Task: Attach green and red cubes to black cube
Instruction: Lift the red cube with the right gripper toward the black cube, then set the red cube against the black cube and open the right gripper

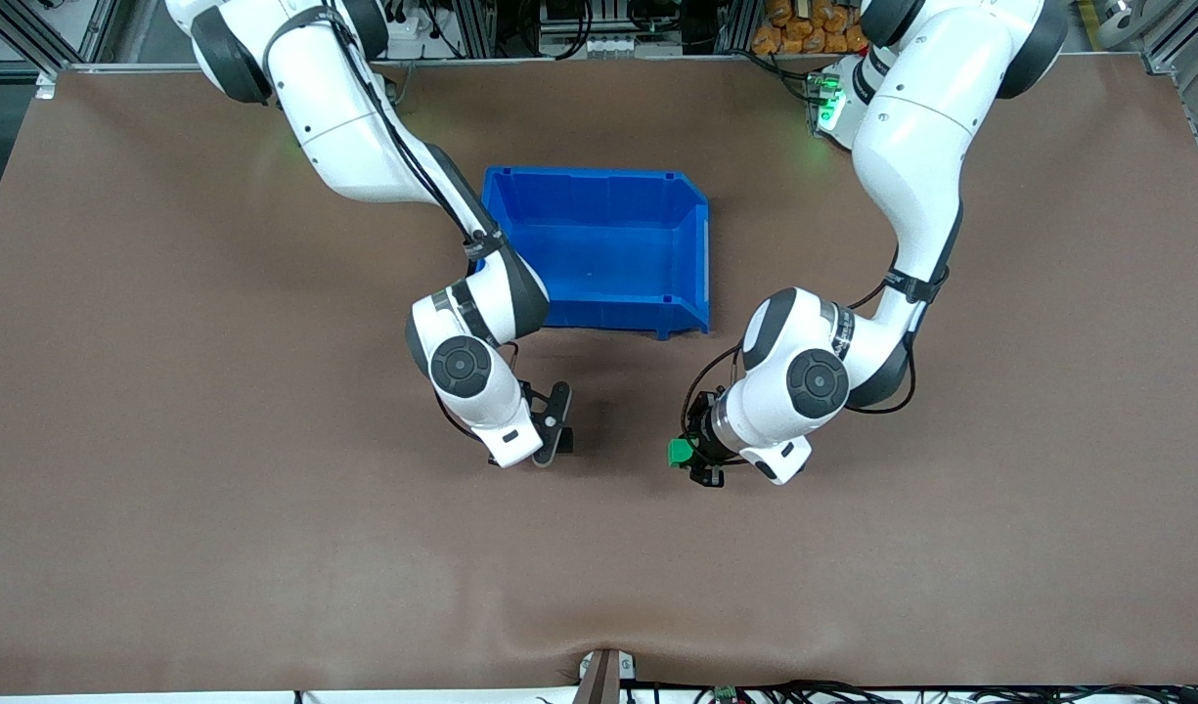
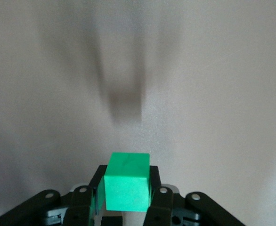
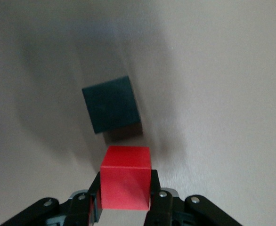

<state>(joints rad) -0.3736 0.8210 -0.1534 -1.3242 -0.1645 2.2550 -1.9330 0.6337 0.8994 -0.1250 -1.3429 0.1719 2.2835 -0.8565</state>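
black cube (image 3: 111, 104) on the table just beside the right gripper (image 3: 125, 197), which pinches the red cube (image 3: 125, 178) | step: bringing red up to black; next needs faces squared | left gripper (image 2: 126, 200) pinches the green cube (image 2: 127, 181) over bare table nearby, well apart from black

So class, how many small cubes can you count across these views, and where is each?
3. The green cube is in the left gripper, the red cube in the right gripper, and the black cube is on the table by the red one.
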